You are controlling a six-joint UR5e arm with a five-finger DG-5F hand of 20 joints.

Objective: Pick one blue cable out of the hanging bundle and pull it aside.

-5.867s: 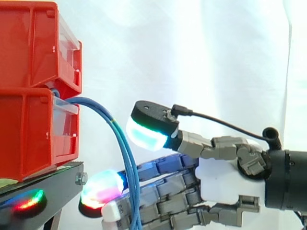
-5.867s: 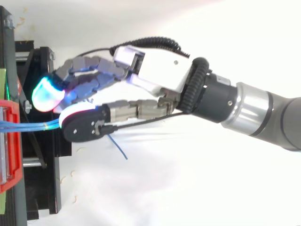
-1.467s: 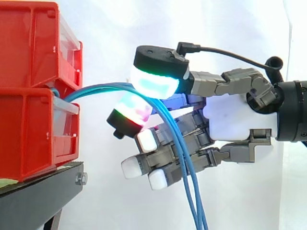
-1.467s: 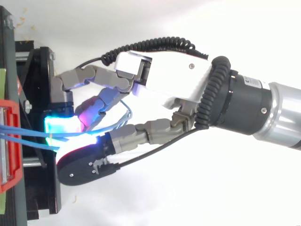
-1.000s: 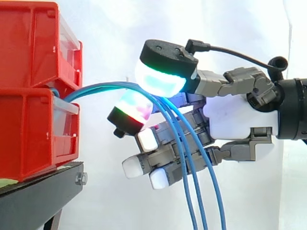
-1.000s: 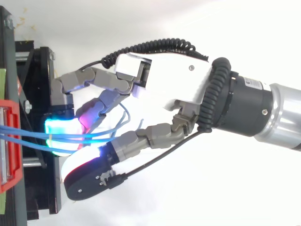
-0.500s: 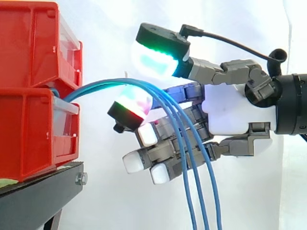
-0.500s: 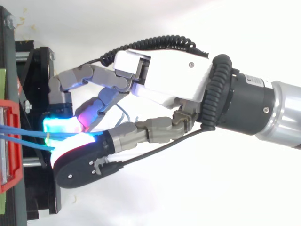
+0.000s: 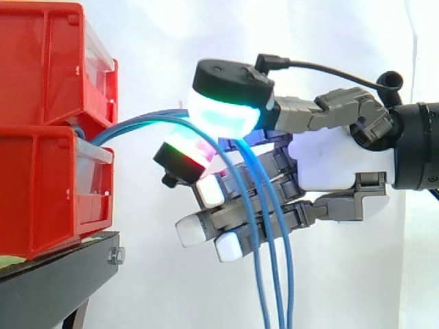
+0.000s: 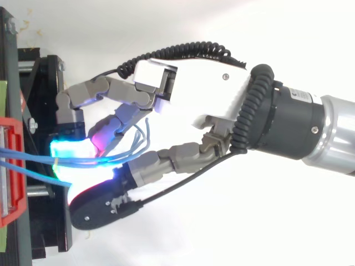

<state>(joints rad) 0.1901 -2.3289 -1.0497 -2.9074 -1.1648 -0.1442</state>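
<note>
The blue cables (image 9: pixel 130 127) ran out from between the 2 stacked red bins (image 9: pixel 41 185) beyond the fingertips, arched toward the hand (image 9: pixel 336 168), and passed under its cyan-green thumb pad (image 9: pixel 223 113) and over a red-glowing finger pad (image 9: pixel 186 154). From there at least 3 strands dropped in front of the curled fingers and hung on below the hand. Seen from above, most of the cables (image 10: pixel 33 160) reached the glowing pads together. 1 strand ran slightly apart from them on the thumb's side, and a few loops of cable lay in the hollow between the fingers and the palm.

The hand (image 10: pixel 194 83) was largely closed. Its fingers were bent in front of the palm, with the thumb brought down over them, and the cables looked caught between the thumb pad and the finger below it. The pictures did not settle how firmly they were pinched, or whether 1 strand alone was held.

By this evidence the task was only partly done. The hand had reached the bundle and closed on it, but several strands went across the fingers together, so a single cable did not look properly separated. The sideways pull was also yet to come, since the cables led straight back to the bins.

Under the bins, the black stand (image 9: pixel 62 274) sat below and beyond the fingertips, and the white curtain (image 9: pixel 309 55) hung behind the hand.
</note>
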